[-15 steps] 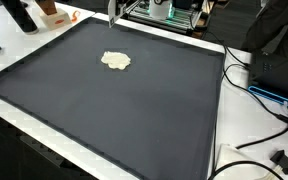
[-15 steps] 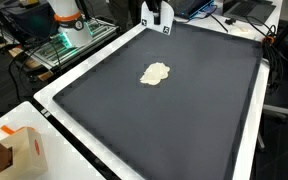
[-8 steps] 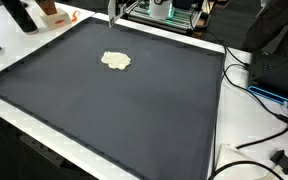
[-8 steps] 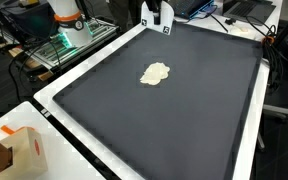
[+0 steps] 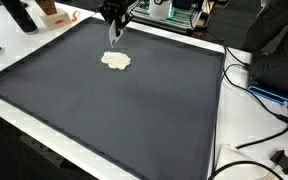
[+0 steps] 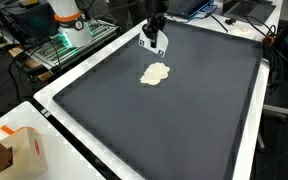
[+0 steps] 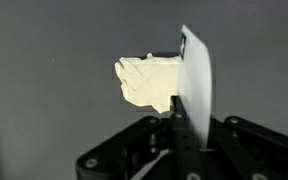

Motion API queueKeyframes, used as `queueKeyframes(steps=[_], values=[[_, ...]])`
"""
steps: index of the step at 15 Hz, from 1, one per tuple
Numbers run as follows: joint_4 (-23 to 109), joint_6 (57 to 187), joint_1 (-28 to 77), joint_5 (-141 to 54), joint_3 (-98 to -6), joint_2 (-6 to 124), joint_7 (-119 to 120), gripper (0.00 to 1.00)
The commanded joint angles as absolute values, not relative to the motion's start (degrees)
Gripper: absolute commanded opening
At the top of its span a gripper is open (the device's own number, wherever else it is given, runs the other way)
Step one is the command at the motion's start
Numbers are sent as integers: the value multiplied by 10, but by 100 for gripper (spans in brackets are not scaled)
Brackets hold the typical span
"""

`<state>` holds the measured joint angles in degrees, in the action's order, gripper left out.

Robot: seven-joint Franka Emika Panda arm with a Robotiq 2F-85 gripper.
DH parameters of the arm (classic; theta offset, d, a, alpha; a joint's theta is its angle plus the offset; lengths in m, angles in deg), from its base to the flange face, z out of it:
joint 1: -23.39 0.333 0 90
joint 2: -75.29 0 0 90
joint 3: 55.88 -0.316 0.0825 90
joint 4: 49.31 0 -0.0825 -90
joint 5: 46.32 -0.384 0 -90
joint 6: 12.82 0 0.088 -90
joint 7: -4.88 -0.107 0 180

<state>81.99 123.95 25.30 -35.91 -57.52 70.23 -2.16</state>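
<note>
A cream crumpled lump [image 5: 116, 61] lies on the dark mat [image 5: 134, 110] and shows in both exterior views [image 6: 155, 73] and in the wrist view [image 7: 147, 82]. My gripper [image 5: 114, 28] hangs over the mat just behind the lump, also seen in an exterior view [image 6: 154, 36]. In the wrist view the gripper [image 7: 182, 118] is shut on a thin white card [image 7: 195, 70] that stands upright between the fingers. The card's edge is next to the lump; I cannot tell whether they touch.
The mat [image 6: 184, 110] covers a white table. A cardboard box [image 6: 19, 150] stands at one near corner. Cables [image 5: 259, 95] and dark equipment [image 5: 279, 50] lie beside the mat. A white and orange robot base [image 6: 69, 18] and a rack stand behind it.
The gripper with the white card has come down over the mat, close to the cream lump. The lump has not moved.
</note>
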Motion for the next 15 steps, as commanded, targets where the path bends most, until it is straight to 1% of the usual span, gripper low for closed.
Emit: queueKeyframes(steps=[1,3,6,11,15], values=[[812,1320,245,-389,-574,649,34,1],[820,1369,239,-413,-580,633,72,1],[825,1404,226,-464,-593,616,133,1],[828,1402,202,-547,-620,605,227,1],[836,1410,202,-542,-620,595,244,1]])
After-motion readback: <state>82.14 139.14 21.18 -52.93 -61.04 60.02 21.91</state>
